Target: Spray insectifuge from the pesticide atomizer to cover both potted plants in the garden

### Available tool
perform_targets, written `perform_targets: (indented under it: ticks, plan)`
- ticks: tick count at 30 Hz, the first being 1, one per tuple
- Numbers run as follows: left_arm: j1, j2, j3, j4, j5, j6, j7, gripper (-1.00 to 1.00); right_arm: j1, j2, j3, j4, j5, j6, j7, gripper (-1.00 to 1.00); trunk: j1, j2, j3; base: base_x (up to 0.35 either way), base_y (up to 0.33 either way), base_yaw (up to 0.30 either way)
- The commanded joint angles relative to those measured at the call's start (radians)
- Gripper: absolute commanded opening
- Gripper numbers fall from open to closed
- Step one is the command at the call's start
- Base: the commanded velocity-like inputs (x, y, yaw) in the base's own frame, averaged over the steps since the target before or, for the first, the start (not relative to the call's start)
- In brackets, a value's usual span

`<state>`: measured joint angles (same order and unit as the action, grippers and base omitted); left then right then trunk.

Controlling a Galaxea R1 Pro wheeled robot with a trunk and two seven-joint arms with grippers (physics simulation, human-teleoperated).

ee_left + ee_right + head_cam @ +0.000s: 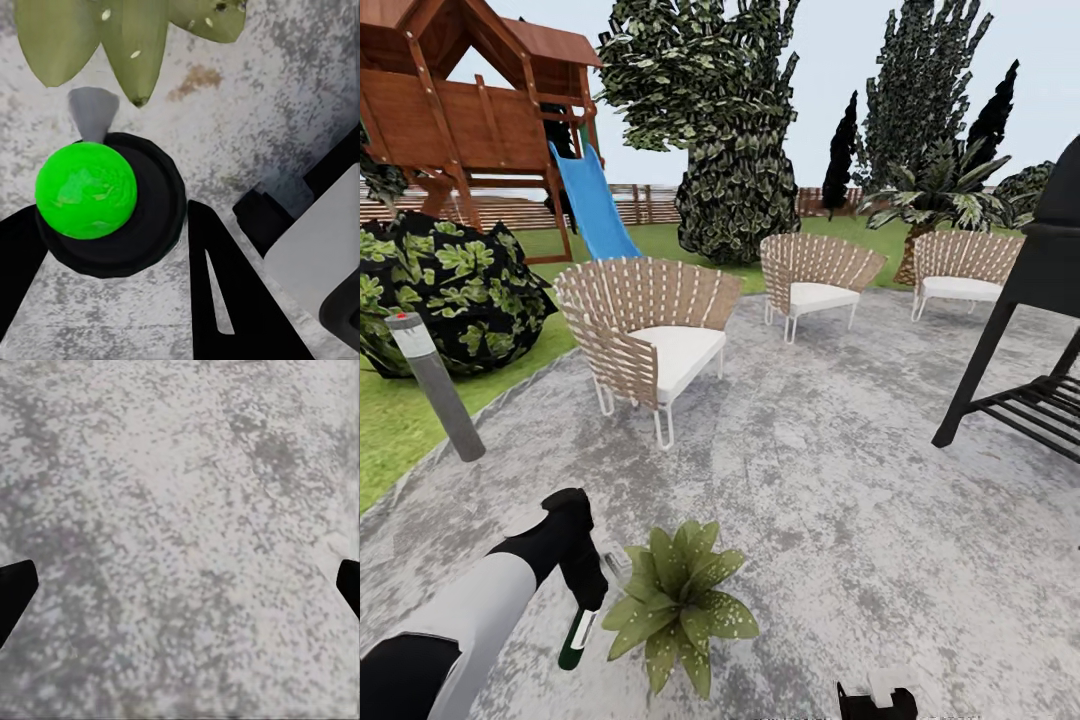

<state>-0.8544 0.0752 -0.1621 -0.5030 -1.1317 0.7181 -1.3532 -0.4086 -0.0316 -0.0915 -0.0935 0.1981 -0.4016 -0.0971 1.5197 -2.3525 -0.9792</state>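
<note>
Mottled grey paving (180,525) spreads under the right gripper (180,589); its two black fingertips (13,589) (set wide apart) sit at roughly nine and three o'clock, nothing between them.

potted plant (678,600): pot hidden under leaves | right gripper (877,700): cut off by frame edge

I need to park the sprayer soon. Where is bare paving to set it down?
Free: the paved patio between the potted plant, the nearest chair and the black grill. Crowded: the plant's near side, where the left hand holds the sprayer.
</note>
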Motion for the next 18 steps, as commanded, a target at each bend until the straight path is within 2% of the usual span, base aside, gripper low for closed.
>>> perform_targets:
  ticks: [1, 3, 7, 10, 12, 15, 16, 18]
  plan:
    - [0.000, 0.000, -0.005, -0.004, -0.003, 0.006, -0.003, -1.00, -0.001, 0.000, -0.008, 0.001, 0.011, -0.003, -0.003, 1.00, 0.000, 0.000, -0.001, -0.008, 0.010, -0.297]
    - [0.000, -0.001, -0.003, -0.005, -0.003, 0.005, -0.003, -1.00, -0.001, 0.000, -0.008, 0.001, 0.011, -0.003, -0.003, 1.00, 0.000, 0.000, 0.000, -0.003, 0.004, -0.245]
    - [-0.008, -0.007, -0.005, -0.009, 0.003, 0.007, -0.021, -1.00, -0.001, 0.001, -0.008, 0.001, 0.011, -0.003, -0.004, 1.00, 0.000, 0.000, 0.000, 0.000, 0.001, -0.039]
    - [-0.009, -0.017, -0.012, -0.008, -0.005, 0.000, -0.083, -1.00, -0.001, 0.000, -0.008, 0.001, 0.011, -0.003, -0.004, 1.00, 0.000, 0.000, 0.000, 0.000, 0.000, -0.003]
    - [-0.008, -0.013, -0.015, -0.008, -0.007, -0.004, -0.096, -1.00, -0.001, 0.000, -0.008, 0.001, 0.012, -0.003, -0.004, 1.00, 0.000, 0.000, 0.000, 0.000, 0.000, 0.000]
    - [-0.002, -0.014, -0.015, -0.006, -0.010, 0.000, -0.094, -1.00, -0.001, 0.000, -0.008, 0.001, 0.011, -0.003, -0.004, 1.00, 0.000, 0.000, 0.000, 0.000, 0.000, 0.000]
    - [0.001, -0.017, -0.012, 0.004, -0.011, 0.002, -0.045, -1.00, -0.001, 0.001, -0.008, 0.001, 0.011, -0.003, -0.004, 1.00, 0.000, 0.000, 0.000, 0.000, 0.000, 0.000]
    - [0.000, -0.017, -0.015, 0.005, -0.010, 0.003, -0.026, -1.00, -0.001, 0.000, -0.008, 0.001, 0.011, -0.003, -0.004, 1.00, 0.000, 0.000, 0.000, 0.000, 0.000, 0.000]
